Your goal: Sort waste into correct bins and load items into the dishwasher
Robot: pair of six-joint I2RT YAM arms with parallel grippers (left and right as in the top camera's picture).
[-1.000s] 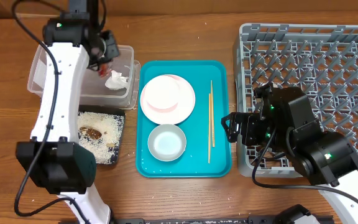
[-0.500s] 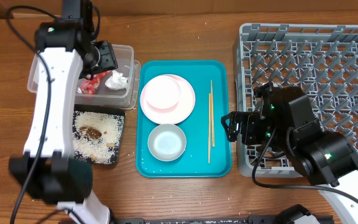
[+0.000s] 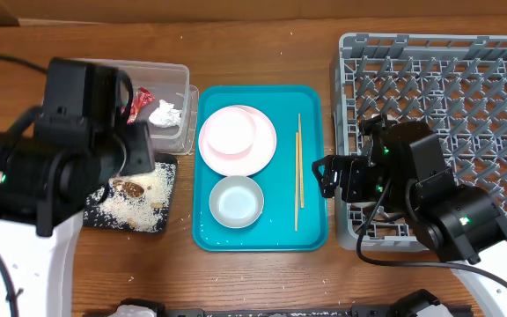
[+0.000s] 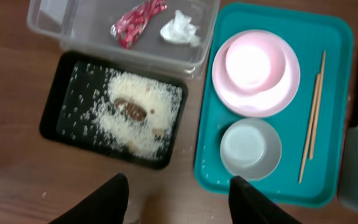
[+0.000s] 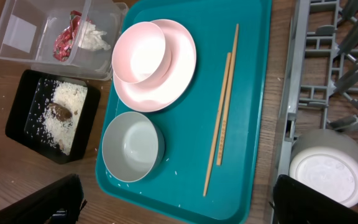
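A crumpled red wrapper [image 3: 141, 97] and a white tissue [image 3: 165, 113] lie in the clear tub [image 3: 180, 74]. Rice with a brown scrap [image 3: 132, 187] fills the black tray [image 3: 167, 165]. On the teal tray [image 3: 311, 231] are a pink plate [image 3: 252, 151] carrying a small bowl [image 3: 227, 130], a second bowl [image 3: 236, 201] and two chopsticks [image 3: 297, 167]. A white cup [image 5: 325, 168] sits upside down in the grey dish rack [image 3: 447, 79]. My left gripper [image 4: 179, 186] is open and empty, high above the table edge near the black tray. My right gripper [image 3: 326, 176] is open and empty beside the rack's left edge.
My left arm [image 3: 60, 167] looms large over the left side and hides part of the black tray and tub. My right arm [image 3: 429, 194] covers the rack's front left. Loose rice grains dot the teal tray [image 5: 253, 62].
My left gripper let the red wrapper go into the clear tub, then drew back toward the front and rose toward the camera. The right arm has not moved.
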